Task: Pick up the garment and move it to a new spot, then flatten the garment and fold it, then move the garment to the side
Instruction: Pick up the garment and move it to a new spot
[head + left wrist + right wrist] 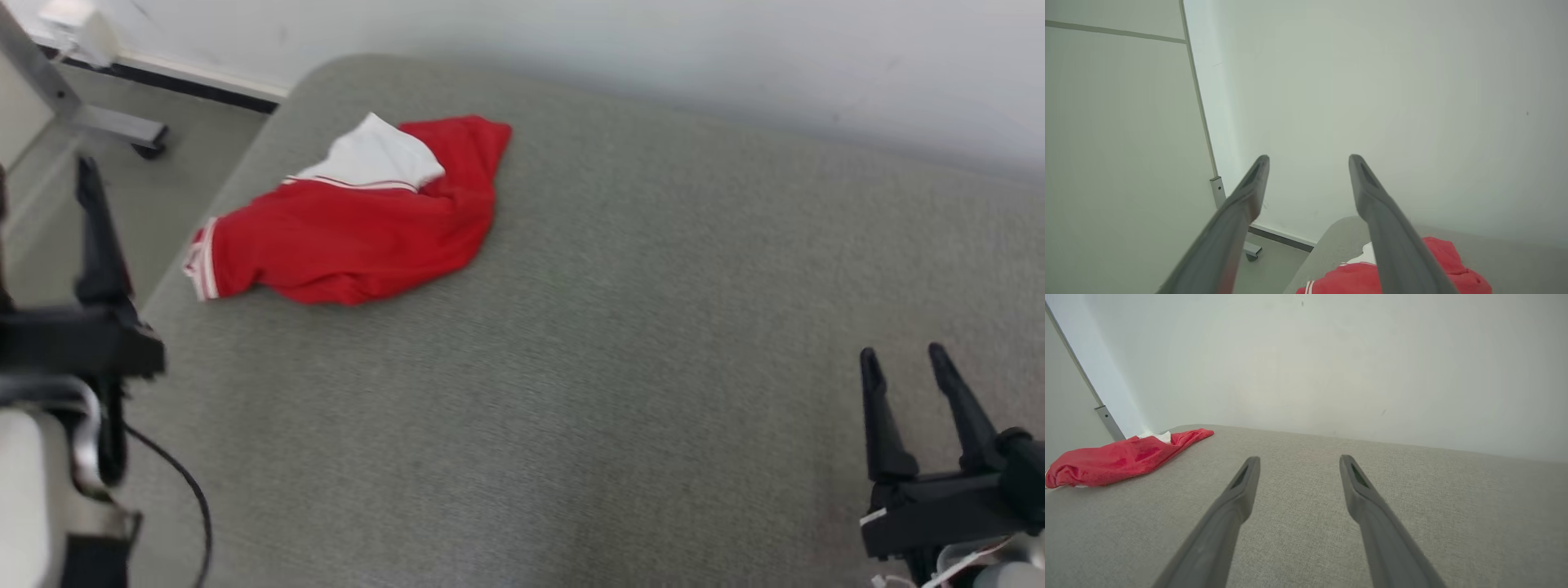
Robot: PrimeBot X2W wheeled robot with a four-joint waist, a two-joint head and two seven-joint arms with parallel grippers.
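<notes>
A crumpled red garment with a white panel and white-striped cuff lies at the far left of the grey fabric surface, close to its left edge. My left gripper stands open and empty, raised off the left edge; one of its dark fingers shows beside the garment's cuff. The garment lies below and beyond these fingers. My right gripper is open and empty at the near right, low over bare fabric. From that wrist, the garment lies far to the left of the right gripper.
A white wall runs along the surface's far side. Left of the surface the floor drops away, with a grey metal frame leg on a caster. A black cable hangs by my left arm.
</notes>
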